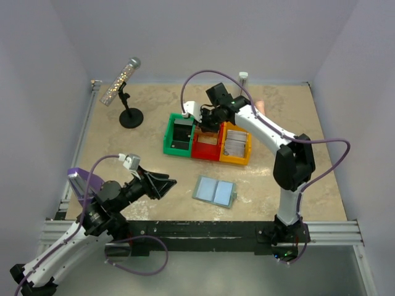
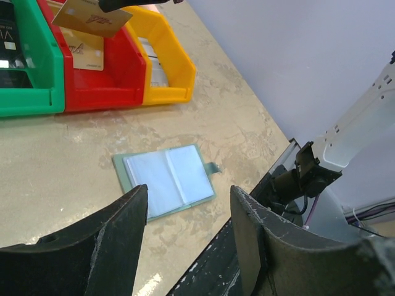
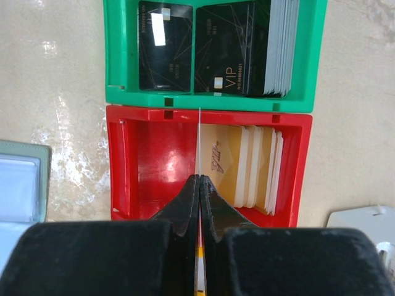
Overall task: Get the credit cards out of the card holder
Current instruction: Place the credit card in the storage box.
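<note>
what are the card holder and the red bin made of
Card holder: grey-green matte cover, maybe faux leather or fabric; pale inner pockets look like soft clear plastic. Red bin: hard moulded plastic, glossy, with bright reflections on its floor.

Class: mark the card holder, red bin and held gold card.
card holder [image 2: 151, 182]: left wrist view, inner panel.
red bin [image 3: 154, 161]: right wrist view, bare floor.
gold card [image 2: 92, 20]: left wrist view, its face.
</note>
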`<action>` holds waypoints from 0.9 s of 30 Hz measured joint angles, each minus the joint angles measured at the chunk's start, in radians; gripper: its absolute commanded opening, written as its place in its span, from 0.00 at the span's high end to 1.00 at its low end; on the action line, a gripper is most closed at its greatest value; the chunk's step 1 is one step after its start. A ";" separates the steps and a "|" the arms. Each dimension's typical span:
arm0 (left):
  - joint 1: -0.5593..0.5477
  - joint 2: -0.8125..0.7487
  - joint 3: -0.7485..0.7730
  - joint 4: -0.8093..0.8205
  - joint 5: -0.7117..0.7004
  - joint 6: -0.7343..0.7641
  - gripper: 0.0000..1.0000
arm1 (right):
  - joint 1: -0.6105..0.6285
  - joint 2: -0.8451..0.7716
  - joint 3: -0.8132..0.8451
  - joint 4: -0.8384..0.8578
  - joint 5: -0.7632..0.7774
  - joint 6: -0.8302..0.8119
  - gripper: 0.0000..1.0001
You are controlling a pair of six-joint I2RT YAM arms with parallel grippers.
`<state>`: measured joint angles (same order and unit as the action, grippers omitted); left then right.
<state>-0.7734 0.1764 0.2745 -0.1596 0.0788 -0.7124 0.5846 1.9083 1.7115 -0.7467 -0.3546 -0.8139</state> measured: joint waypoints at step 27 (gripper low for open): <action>0.000 0.043 -0.045 0.025 0.019 -0.008 0.42 | -0.048 0.015 -0.005 -0.060 -0.060 0.001 1.00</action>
<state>-0.7734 0.2192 0.2298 -0.1349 0.0978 -0.7200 0.5362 1.9232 1.7065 -0.8070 -0.4141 -0.8127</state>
